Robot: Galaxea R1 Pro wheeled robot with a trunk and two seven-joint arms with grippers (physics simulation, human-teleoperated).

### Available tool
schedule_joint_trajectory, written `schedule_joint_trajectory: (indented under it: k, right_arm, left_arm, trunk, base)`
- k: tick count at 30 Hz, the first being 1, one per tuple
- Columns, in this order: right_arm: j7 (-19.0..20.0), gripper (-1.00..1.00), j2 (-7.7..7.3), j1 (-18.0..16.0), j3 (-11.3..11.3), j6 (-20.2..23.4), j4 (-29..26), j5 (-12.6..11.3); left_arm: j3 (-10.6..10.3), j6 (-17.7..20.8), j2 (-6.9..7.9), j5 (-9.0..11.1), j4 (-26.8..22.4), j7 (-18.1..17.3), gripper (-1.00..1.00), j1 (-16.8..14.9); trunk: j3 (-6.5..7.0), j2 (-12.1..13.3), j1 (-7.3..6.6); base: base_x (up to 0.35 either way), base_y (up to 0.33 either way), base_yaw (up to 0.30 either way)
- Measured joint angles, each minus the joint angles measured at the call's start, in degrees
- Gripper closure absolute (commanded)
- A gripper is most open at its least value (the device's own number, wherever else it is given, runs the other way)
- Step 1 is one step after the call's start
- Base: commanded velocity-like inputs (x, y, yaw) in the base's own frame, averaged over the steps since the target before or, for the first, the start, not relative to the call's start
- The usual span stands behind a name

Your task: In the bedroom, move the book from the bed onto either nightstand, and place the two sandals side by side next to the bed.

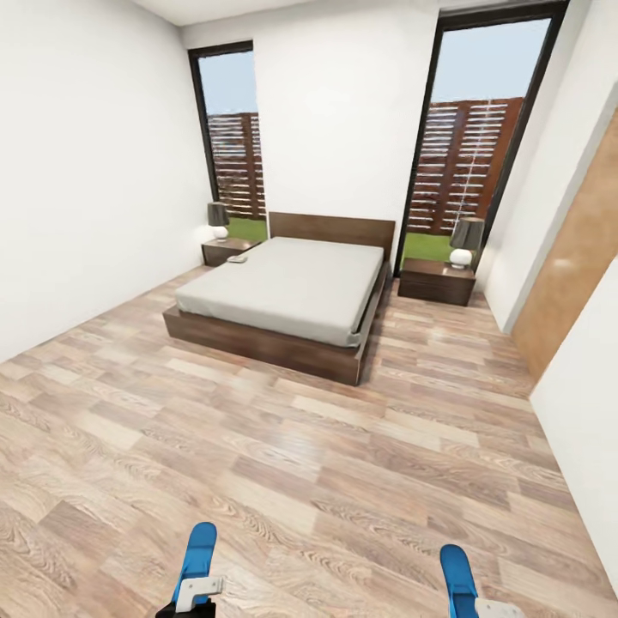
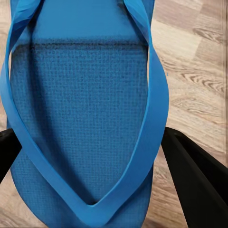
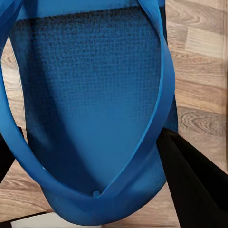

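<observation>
Each of my grippers is shut on one bright blue sandal. In the head view the left sandal sticks up from my left gripper, and the right sandal from my right gripper, both low over the plank floor. Up close, the left sandal lies between black fingers, and the right sandal between black fingers. The bed stands far ahead. A small flat thing at its far left corner looks like the book, too small to read.
A dark nightstand with a lamp stands left of the headboard, another nightstand with a lamp to the right. Tall windows flank the bed. A brown door is on the right wall. Wide wood floor lies between me and the bed.
</observation>
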Motion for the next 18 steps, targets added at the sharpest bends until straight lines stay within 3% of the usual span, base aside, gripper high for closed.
schedule_joint_trajectory:
  k: [7,18]
  right_arm:
    - [0.0,1.00,0.00,0.0,0.0,0.0,0.0,0.0]
    - [0.0,1.00,0.01,0.0,0.0,-0.1,0.0,0.0]
  left_arm:
    - [0.0,-0.1,0.04,0.0,0.0,0.0,1.00,0.0]
    - [0.0,-0.2,0.05,0.1,-0.2,-0.1,1.00,0.0]
  trunk:
    - [-0.11,0.4,-0.23]
    - [-0.24,0.4,-0.23]
  base:
    - [0.000,0.000,-0.189]
    - [0.002,0.000,-0.061]
